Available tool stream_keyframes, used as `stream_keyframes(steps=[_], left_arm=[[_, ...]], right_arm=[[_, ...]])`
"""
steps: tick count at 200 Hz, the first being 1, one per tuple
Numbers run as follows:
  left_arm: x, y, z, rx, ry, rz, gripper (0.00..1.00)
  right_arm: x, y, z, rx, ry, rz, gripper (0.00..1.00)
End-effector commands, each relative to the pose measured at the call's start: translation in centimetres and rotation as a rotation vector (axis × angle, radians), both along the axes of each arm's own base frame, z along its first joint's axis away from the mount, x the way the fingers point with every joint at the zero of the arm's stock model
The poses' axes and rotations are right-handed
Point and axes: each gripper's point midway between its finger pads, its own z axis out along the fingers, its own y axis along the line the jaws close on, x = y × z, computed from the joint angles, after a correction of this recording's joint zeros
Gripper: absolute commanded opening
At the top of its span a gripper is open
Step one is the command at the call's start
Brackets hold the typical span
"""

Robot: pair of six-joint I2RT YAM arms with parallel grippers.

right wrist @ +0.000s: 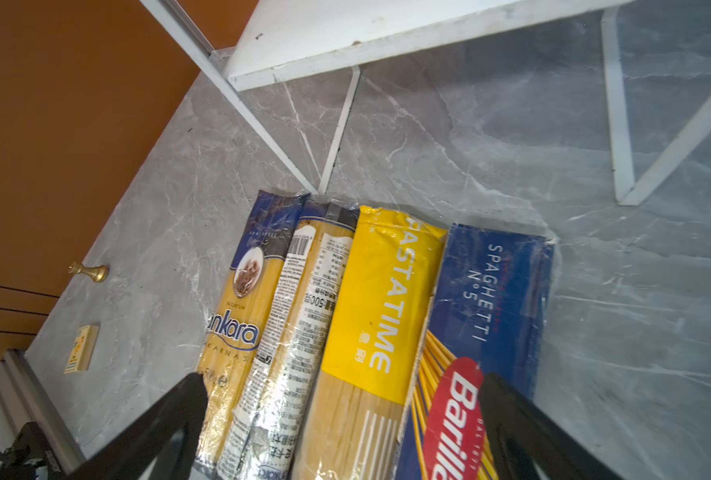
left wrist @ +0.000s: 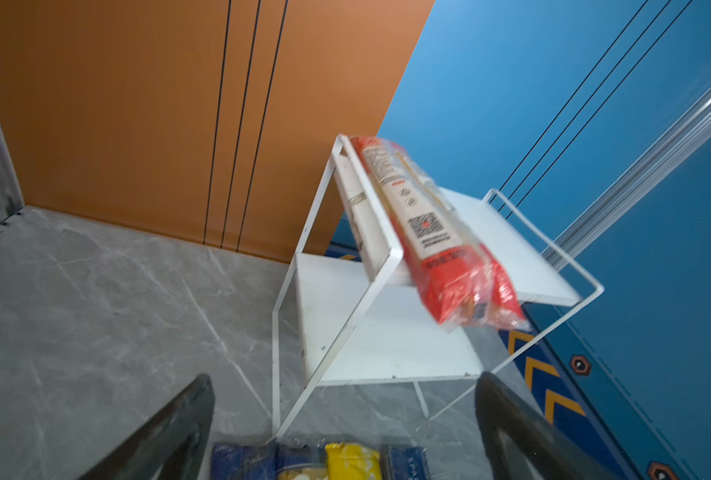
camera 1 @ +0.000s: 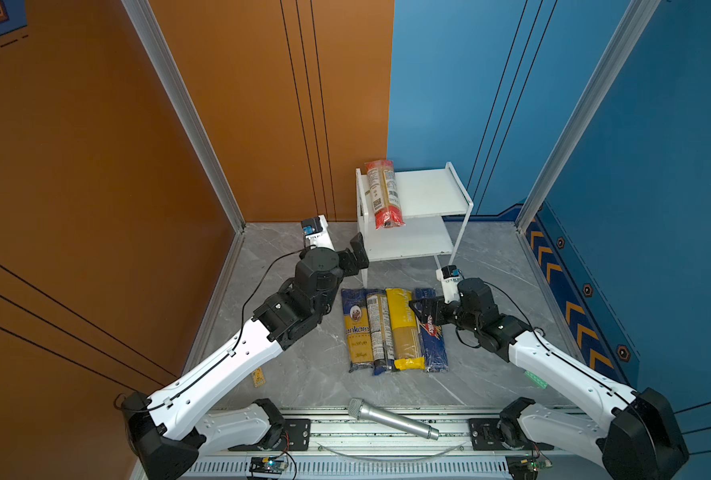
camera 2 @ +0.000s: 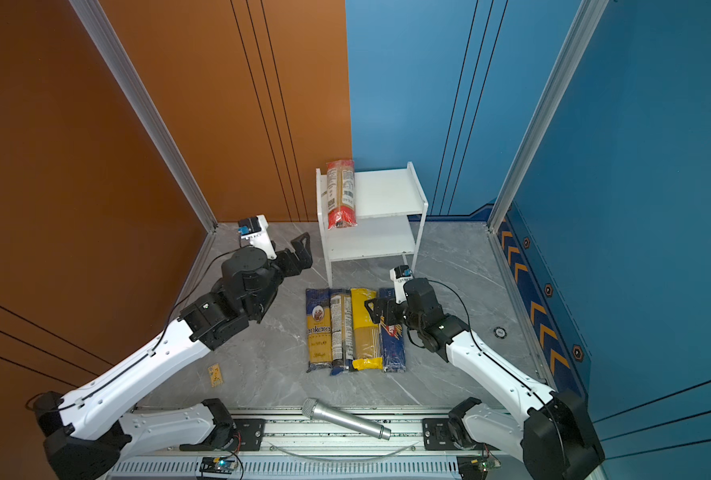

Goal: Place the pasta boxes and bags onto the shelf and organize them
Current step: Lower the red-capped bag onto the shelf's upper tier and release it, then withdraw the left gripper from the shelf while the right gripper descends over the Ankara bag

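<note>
Left gripper (camera 1: 357,252): jaws apart, nothing between them, held high up in front of the shelf (camera 1: 428,192) and facing the rack. Right gripper (camera 1: 419,309): jaws apart, positioned over the far ends of the yellow bag (camera 1: 403,332) and the blue Barilla box (camera 1: 433,345); contact cannot be determined. The red-ended clear bag (camera 1: 383,195) lies along the upper board, its near end overhanging the front edge. On the grey table (camera 1: 470,382), in front of the shelf, four packs lie side by side: ankara bag (camera 1: 356,328), clear bag (camera 1: 378,328) with a white printed label, yellow bag, Barilla box. A silver microphone (camera 1: 393,417) lies near the front rail.
</note>
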Motion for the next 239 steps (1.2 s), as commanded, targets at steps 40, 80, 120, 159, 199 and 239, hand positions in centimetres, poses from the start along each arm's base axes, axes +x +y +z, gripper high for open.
stream_keyframes(steps=[40, 80, 120, 159, 199, 239], left_arm=[[-3.2, 5.6, -11.6, 0.086, 0.262, 0.053, 0.98], [-4.4, 8.6, -16.5, 0.089, 0.335, 0.072, 0.98], [-5.2, 10.7, -18.1, 0.068, 0.346, 0.103, 0.98], [-6.1, 12.2, -18.9, 0.06, 0.35, 0.138, 0.98], [-6.8, 12.7, -19.8, 0.052, 0.37, 0.145, 0.98], [-6.9, 12.4, -20.0, 0.022, 0.377, 0.132, 0.98]], right_arm=[[-2.1, 6.6, -1.7, -0.029, 0.103, 0.032, 1.0], [-4.0, 10.8, -2.5, -0.092, 0.105, 0.101, 1.0], [-5.1, 14.2, -3.9, -0.147, 0.134, 0.135, 1.0], [-5.6, 15.6, -6.6, -0.218, 0.196, 0.155, 1.0], [-5.7, 16.1, -9.0, -0.25, 0.245, 0.158, 1.0], [-6.4, 17.0, -11.1, -0.292, 0.292, 0.187, 0.98]])
